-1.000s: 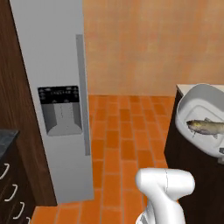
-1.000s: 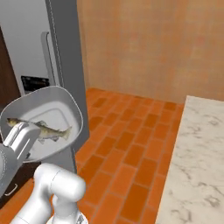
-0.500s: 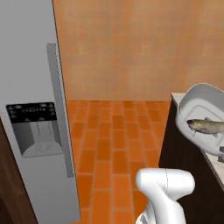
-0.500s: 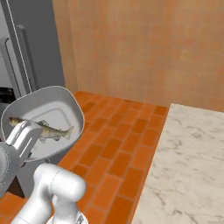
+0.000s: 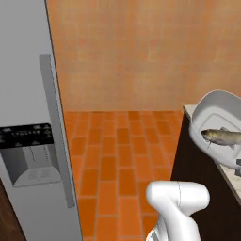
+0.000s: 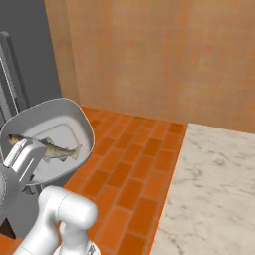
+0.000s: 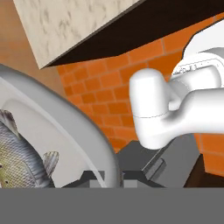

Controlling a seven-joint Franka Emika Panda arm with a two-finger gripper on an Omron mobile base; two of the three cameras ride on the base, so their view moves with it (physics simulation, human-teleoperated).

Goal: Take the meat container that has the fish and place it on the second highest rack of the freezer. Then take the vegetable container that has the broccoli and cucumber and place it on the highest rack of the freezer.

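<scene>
Left of base I see the freezer (image 5: 28, 117); my claw (image 6: 22, 159) seemingly grasps the meat container (image 6: 60, 119), fish (image 6: 47, 147) inside.

Left base view: I look forward-down from behind arm, freezer (image 5: 28, 141) near at left. Right base view: same brick floor (image 6: 134, 164) and orange wall (image 6: 164, 55), from opposite side. Hand view: close on meat container (image 7: 65, 131) rim.

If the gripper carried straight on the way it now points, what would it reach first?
The gripper is shut on the rim of the meat container. Past that rim, the hand view looks across the orange brick floor towards the dark cabinet under the marble counter; probably the floor first, though depth is unclear.
</scene>
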